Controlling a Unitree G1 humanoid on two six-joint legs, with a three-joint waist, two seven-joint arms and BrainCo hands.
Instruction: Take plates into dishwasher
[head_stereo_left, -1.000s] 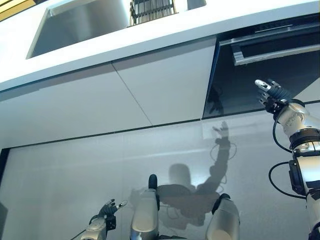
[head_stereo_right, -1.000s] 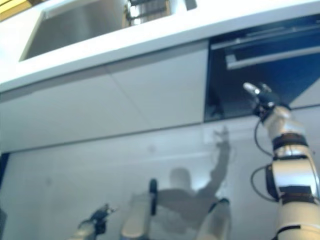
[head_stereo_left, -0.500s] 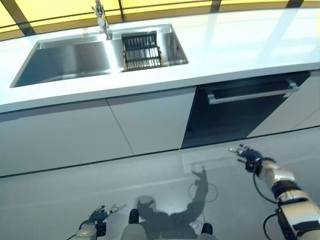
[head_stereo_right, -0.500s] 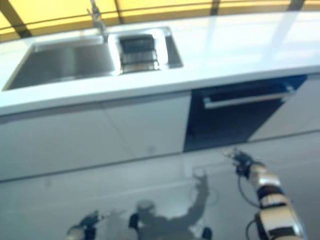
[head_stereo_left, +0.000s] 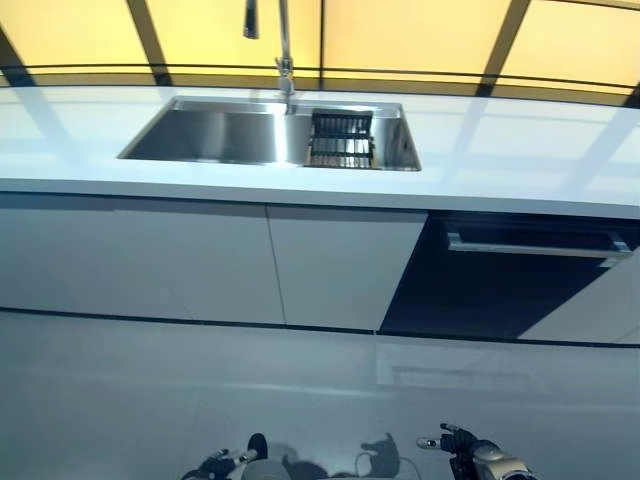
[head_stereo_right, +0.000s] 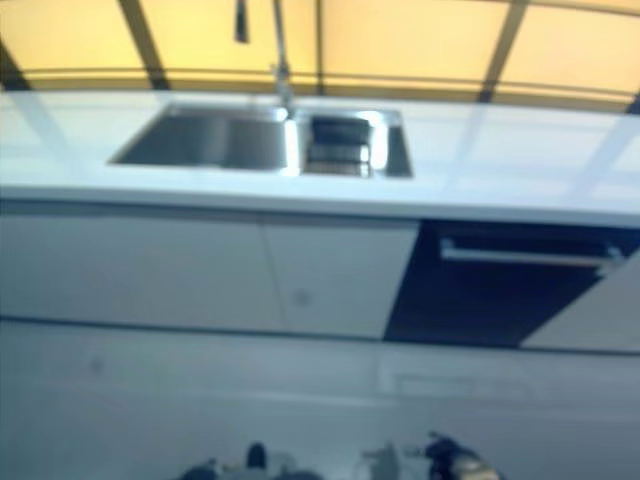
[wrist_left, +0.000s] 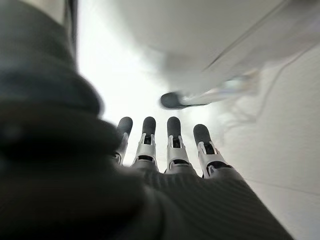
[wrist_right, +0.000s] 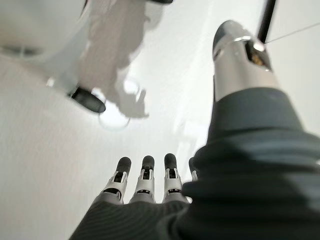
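The dishwasher (head_stereo_left: 470, 295) is a dark door under the white counter (head_stereo_left: 520, 165), shut, with a silver bar handle (head_stereo_left: 530, 245) along its top. No plate shows in any view. My right hand (head_stereo_left: 462, 452) hangs by my body, well above the floor, in front of the dishwasher, well short of it, its fingers (wrist_right: 145, 182) straight and empty. My left hand (head_stereo_left: 215, 465) shows at the bottom edge, with relaxed fingers (wrist_left: 172, 145) holding nothing.
A steel sink (head_stereo_left: 220, 135) with a tall faucet (head_stereo_left: 283, 45) is set in the counter, and a dark ribbed rack (head_stereo_left: 340, 140) sits in its right basin. White cabinet doors (head_stereo_left: 200, 260) run left of the dishwasher. Pale floor (head_stereo_left: 300, 390) lies between me and the cabinets.
The camera has tilted up, so the sink, counter and window now show in full. My right hand has drawn back from the dishwasher door toward my body, and a little down.
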